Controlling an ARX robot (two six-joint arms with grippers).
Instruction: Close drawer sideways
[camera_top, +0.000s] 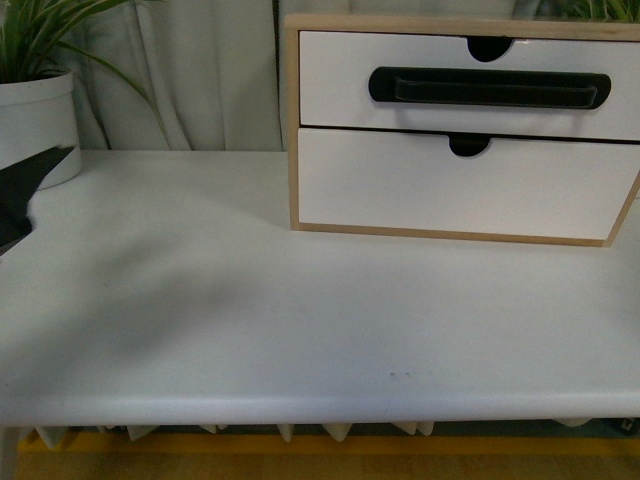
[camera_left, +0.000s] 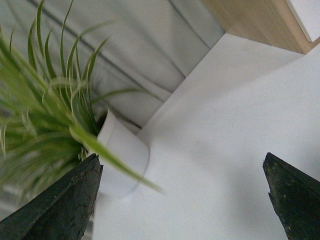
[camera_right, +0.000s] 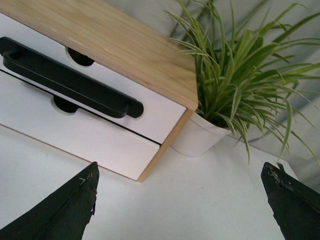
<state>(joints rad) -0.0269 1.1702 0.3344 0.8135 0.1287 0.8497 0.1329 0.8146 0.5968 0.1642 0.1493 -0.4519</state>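
The drawer (camera_top: 340, 80) is the upper white front with a long black bar handle (camera_top: 488, 88) and a half-round notch, in a light-wood cabinet (camera_top: 292, 130) at the back right of the white table. It sits about flush with the cabinet frame. It also shows in the right wrist view (camera_right: 155, 112) with its handle (camera_right: 70, 80). My left gripper (camera_left: 182, 172) is open and empty, over the table near the left plant pot; one finger (camera_top: 25, 185) shows at the left edge of the front view. My right gripper (camera_right: 180, 187) is open and empty, off the cabinet's right front corner.
A plain white lower drawer front (camera_top: 460, 185) with only a notch lies under the handled one. A potted plant (camera_top: 35, 110) stands at the back left, and another (camera_right: 200, 135) stands beside the cabinet's right side. The table's front edge (camera_top: 300, 410) is near.
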